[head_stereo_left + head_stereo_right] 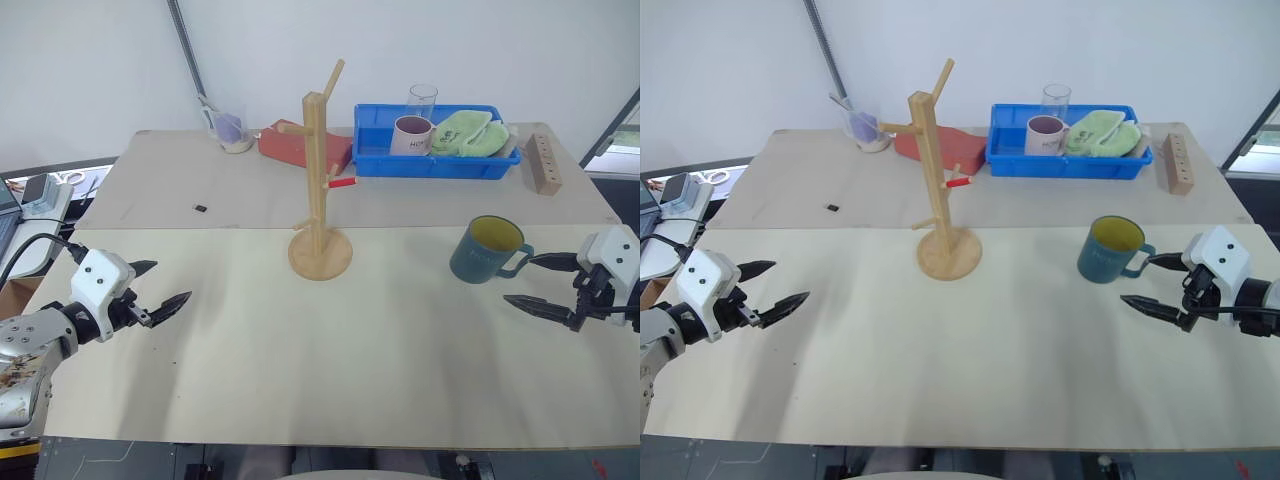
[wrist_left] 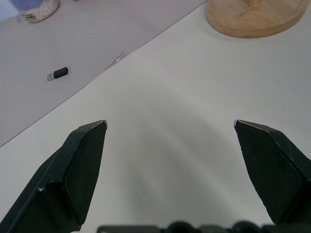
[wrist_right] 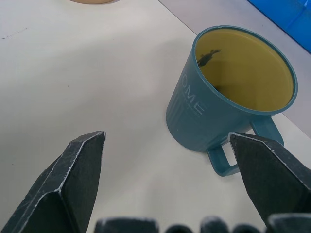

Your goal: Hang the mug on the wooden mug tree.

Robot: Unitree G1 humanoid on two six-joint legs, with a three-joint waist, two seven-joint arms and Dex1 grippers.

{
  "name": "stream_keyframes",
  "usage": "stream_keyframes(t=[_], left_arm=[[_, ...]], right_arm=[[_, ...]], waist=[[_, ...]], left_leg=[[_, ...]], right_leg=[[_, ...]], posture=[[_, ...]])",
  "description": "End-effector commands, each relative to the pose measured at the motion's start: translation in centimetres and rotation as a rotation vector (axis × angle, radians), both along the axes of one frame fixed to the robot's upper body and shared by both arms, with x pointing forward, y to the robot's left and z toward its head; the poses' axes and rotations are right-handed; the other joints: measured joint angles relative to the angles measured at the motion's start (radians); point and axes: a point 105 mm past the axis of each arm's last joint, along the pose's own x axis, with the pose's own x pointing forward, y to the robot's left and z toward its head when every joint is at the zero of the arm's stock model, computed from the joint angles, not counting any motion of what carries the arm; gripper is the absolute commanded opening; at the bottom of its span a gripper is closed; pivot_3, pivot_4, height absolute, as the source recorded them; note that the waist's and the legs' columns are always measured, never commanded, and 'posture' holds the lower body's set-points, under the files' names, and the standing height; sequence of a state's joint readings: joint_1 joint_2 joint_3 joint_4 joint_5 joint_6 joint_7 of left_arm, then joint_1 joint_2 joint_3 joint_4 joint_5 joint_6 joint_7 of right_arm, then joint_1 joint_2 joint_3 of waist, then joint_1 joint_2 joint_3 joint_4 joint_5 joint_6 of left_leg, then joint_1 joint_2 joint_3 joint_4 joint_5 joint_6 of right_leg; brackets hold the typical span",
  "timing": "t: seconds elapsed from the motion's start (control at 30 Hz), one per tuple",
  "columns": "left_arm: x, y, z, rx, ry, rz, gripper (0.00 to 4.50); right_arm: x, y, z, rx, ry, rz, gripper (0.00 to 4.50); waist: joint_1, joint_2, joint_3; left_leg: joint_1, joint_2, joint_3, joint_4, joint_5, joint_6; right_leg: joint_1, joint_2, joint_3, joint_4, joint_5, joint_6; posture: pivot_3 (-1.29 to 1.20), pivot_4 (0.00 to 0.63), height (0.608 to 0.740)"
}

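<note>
The teal-blue mug (image 1: 487, 250) with a yellow-green inside stands upright on the pale board, right of centre, its loop handle turned toward my right gripper (image 1: 540, 282). That gripper is open just right of the mug, with one fingertip close by the handle; in the right wrist view the mug (image 3: 228, 97) sits ahead between the spread fingers. The wooden mug tree (image 1: 320, 180) stands at mid-table on its round base, with a red-tipped peg. My left gripper (image 1: 160, 285) is open low at the left, holding nothing; the tree's base (image 2: 252, 17) lies beyond it.
A blue tray (image 1: 440, 160) at the back right holds a white-and-mauve mug (image 1: 411, 134), a green cloth and a clear glass (image 1: 422, 100). A wooden block with holes (image 1: 543, 163) lies right of it. A red object (image 1: 305, 145), a cup (image 1: 232, 130) and a small black stick (image 1: 201, 207) are at the back left.
</note>
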State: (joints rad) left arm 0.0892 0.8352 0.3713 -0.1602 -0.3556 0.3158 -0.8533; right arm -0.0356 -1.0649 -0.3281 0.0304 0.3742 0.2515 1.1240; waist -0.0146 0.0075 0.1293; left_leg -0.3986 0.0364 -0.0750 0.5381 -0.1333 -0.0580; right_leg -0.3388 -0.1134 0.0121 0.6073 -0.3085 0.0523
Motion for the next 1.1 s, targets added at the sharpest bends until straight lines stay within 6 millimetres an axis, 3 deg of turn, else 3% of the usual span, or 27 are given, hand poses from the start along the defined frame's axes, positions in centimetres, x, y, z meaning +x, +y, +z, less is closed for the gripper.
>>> stream_keyframes(t=[0.03, 0.13, 0.33, 0.47, 0.6, 0.8, 0.97, 1.1], left_arm=[[0.1, -0.2, 1.0, 0.0, -0.026, -0.017, 4.5], [0.2, 0.2, 1.1, -0.016, -0.024, 0.016, 4.5], [-0.3, -0.3, 2.2, -0.053, -0.064, -0.079, 4.5], [-0.7, -4.0, 4.9, -0.13, -0.081, -0.299, 4.5], [-1.2, -10.0, 7.4, -0.154, -0.098, -0.582, 4.5], [-2.8, -15.9, 9.4, -0.199, -0.075, -0.913, 4.5], [-2.8, -19.5, 10.1, -0.237, -0.082, -1.084, 4.5], [-2.4, -21.0, 9.7, -0.222, -0.086, -1.149, 4.5]], right_arm=[[0.2, 0.5, 1.1, -0.01, -0.047, 0.014, 4.49], [0.1, 0.4, 1.0, -0.011, -0.044, 0.009, 4.49], [0.1, 0.3, 0.9, -0.003, -0.055, -0.013, 4.49], [0.2, 0.4, 0.9, 0.015, -0.098, -0.042, 4.49], [-0.2, 1.1, 0.8, 0.061, -0.176, -0.107, 4.49], [-0.7, 1.7, -0.1, 0.08, -0.266, -0.23, 4.49], [0.2, 1.3, -1.7, 0.156, -0.308, -0.469, 4.49], [1.2, 0.0, -2.6, 0.165, -0.351, -0.65, 4.49]], waist=[[0.0, 0.0, 0.0], [0.0, 0.0, 0.0], [0.0, 0.0, 0.0], [0.003, 0.0, 0.0], [0.016, 0.0, 0.0], [0.01, 0.0, 0.0], [0.0, -0.001, 0.0], [-0.003, 0.0, 0.0]], left_leg=[[0.0, 0.0, 0.0, 0.0, 0.0, 0.0], [0.0, 0.0, 0.0, 0.0, 0.0, 0.0], [0.0, 0.0, 0.0, 0.0, 0.0, 0.0], [0.0, 0.0, 0.0, 0.0, 0.0, 0.0], [-0.002, 0.0, 0.001, 0.0, 0.0, 0.0], [0.0, 0.0, 0.0, 0.002, 0.001, 0.0], [0.0, 0.0, -0.002, 0.003, 0.001, 0.001], [0.0, 0.0, -0.003, 0.004, 0.005, 0.006]], right_leg=[[0.0, 0.0, 0.0, 0.0, 0.0, 0.0], [0.0, 0.0, 0.0, 0.0, 0.0, 0.0], [0.0, 0.0, 0.001, 0.0, 0.0, 0.0], [-0.001, 0.0, 0.0, 0.0, 0.0, 0.0], [0.0, 0.0, 0.0, 0.0, 0.0, 0.0], [0.002, 0.003, 0.002, 0.001, 0.0, 0.001], [0.002, 0.005, 0.002, 0.001, 0.0, 0.001], [0.002, 0.006, 0.004, 0.002, 0.0, 0.001]], posture=[[0.0, 0.15, 0.74], [0.0, 0.15, 0.74], [0.0, 0.15, 0.74], [0.0, 0.15, 0.74], [0.0, 0.15, 0.74], [0.0, 0.15, 0.74], [0.0, 0.15, 0.74], [0.0, 0.15, 0.74]])
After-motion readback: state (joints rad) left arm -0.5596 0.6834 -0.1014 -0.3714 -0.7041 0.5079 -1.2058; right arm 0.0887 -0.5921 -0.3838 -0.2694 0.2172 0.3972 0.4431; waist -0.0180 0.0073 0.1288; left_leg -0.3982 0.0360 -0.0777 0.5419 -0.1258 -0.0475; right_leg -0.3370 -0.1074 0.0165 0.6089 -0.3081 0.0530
